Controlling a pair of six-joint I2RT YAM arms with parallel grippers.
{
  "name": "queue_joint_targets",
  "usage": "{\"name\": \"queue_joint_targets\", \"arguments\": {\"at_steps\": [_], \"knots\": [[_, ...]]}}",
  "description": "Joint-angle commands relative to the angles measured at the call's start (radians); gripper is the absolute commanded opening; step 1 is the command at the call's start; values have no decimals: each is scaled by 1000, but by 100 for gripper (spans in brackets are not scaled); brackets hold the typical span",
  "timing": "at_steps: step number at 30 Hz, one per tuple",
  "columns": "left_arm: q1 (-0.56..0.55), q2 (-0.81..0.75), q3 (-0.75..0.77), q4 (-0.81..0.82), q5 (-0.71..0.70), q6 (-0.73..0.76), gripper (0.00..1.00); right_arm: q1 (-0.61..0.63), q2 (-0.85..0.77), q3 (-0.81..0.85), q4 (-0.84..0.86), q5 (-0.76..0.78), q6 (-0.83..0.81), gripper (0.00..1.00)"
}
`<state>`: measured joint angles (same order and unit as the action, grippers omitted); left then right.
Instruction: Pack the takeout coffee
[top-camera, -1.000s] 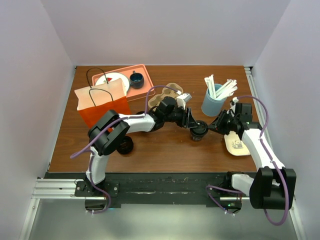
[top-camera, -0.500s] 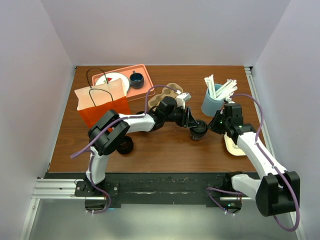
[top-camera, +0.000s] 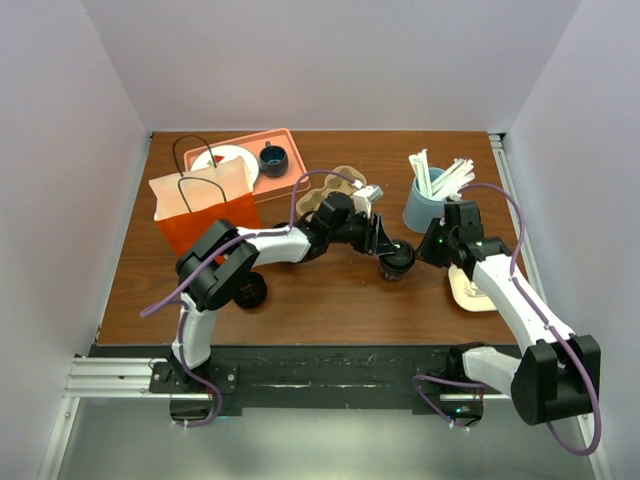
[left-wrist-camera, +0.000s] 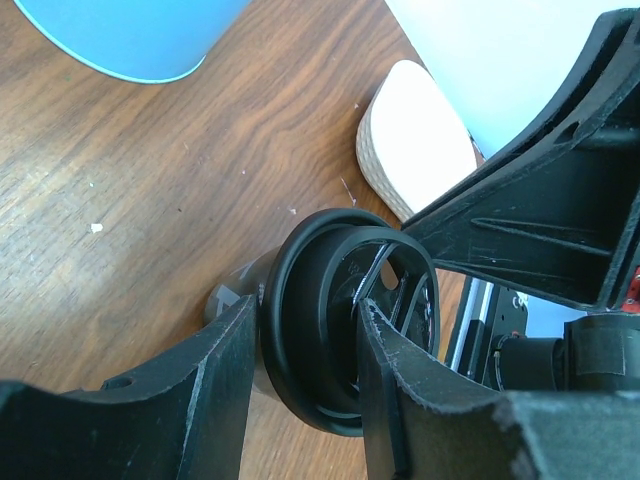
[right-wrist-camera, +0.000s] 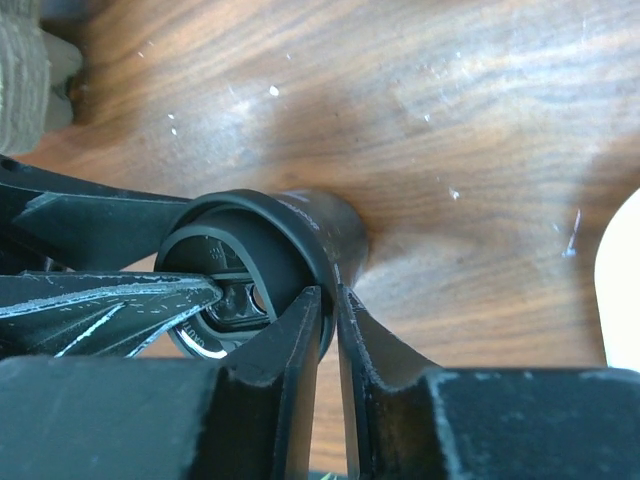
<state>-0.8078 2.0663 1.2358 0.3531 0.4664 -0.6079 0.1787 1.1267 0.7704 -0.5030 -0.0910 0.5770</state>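
Observation:
The takeout coffee, a dark cup with a black sip lid, stands on the brown table between both grippers. My left gripper reaches it from the left. In the left wrist view its jaws straddle the lid's edge, one finger outside the cup and one across the lid top. My right gripper reaches it from the right. In the right wrist view its jaws are nearly together, pinching the lid's rim.
An orange paper bag stands at the left, behind it a salmon tray with a plate and a dark cup. A cardboard cup carrier, a blue cup of white sticks, a white dish and a dark round piece lie around.
My right gripper has stayed at the cup and closed a little further on its lid rim. The left arm and the cup have stayed in place.

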Motion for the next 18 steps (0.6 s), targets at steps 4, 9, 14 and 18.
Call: {"name": "queue_joint_targets", "arguments": {"at_steps": [4, 9, 14, 18], "knots": [[-39, 210, -79, -746, -244, 232, 36, 47, 7, 142, -123, -128, 57, 21], [-24, 146, 11, -818, -201, 267, 45, 48, -13, 139, -124, -130, 58, 22], [-4, 106, 76, -853, -114, 286, 50, 48, -18, 133, -118, -144, 52, 23], [13, 72, 126, -870, -28, 286, 54, 47, -25, 130, -117, -139, 53, 23]]}}
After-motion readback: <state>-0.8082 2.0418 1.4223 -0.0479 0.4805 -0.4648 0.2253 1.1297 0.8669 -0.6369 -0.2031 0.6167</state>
